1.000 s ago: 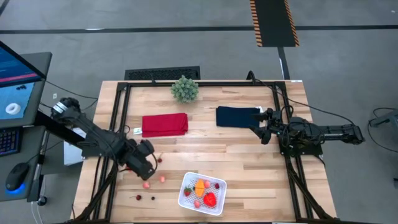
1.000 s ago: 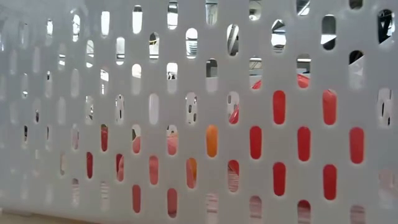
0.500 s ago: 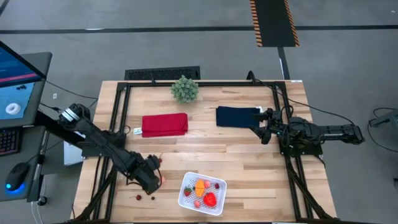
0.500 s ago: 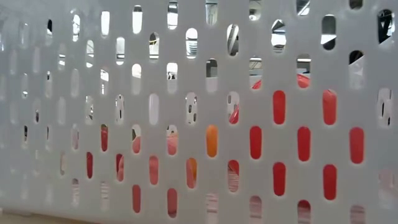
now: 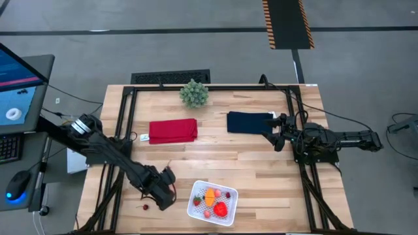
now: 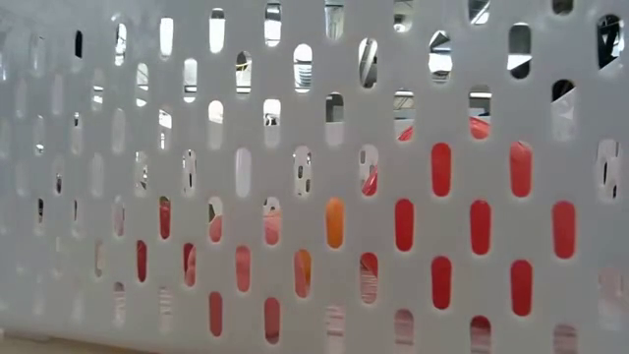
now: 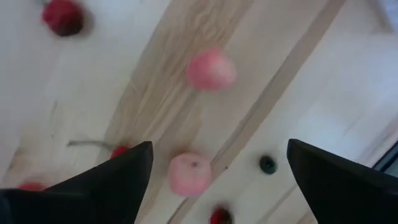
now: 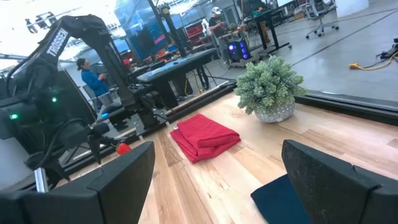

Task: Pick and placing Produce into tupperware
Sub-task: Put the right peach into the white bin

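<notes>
Wooden table (image 5: pixel 248 166): left gripper (image 7: pixel 214 171), fingers wide, straddles a pink fruit (image 7: pixel 189 174) for grabbing beside the tupperware (image 5: pixel 194 207); right gripper (image 8: pixel 214 171) waits wide.

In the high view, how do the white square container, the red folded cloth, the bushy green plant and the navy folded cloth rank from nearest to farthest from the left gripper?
From the left gripper, open above the near-left of the table:
1. White square container, just to its right, near edge.
2. Red folded cloth, farther back, left of centre.
3. Bushy green plant and navy folded cloth, at the back and back right; too close to call.
</notes>
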Controlling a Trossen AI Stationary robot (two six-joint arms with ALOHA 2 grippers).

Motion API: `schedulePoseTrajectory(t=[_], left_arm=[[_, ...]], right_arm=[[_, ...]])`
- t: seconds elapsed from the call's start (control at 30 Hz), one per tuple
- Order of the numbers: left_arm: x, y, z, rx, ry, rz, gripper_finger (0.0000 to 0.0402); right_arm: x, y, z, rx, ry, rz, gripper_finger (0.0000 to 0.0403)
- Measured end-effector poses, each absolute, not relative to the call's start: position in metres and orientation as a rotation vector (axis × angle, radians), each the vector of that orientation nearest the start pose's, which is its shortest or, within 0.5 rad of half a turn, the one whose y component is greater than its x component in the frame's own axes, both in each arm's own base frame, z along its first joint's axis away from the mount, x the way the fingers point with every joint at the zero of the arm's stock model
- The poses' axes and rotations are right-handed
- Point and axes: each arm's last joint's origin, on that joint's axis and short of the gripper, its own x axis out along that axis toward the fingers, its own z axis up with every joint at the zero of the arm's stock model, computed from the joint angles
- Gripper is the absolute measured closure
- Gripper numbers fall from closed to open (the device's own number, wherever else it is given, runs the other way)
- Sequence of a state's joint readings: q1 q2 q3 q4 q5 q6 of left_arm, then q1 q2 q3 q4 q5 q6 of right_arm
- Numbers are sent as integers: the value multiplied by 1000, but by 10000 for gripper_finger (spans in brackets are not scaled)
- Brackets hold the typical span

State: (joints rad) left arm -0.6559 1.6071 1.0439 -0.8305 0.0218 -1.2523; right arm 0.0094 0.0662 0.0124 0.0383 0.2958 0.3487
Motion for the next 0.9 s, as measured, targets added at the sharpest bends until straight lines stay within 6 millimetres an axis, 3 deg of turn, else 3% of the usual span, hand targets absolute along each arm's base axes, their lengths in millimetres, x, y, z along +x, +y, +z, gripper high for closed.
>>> schedulePoseTrajectory(t=[0.3,0.57,0.9], left_arm=[[241,-168,199,-539,1356,349,42],[254,-160,180,-550,1422,418,42],[258,-159,172,-539,1422,440,42]], right_arm=[[100,-7,166,344,-35,-286,29],[100,-8,166,344,-35,-286,29],[100,-8,166,344,-35,-286,29]])
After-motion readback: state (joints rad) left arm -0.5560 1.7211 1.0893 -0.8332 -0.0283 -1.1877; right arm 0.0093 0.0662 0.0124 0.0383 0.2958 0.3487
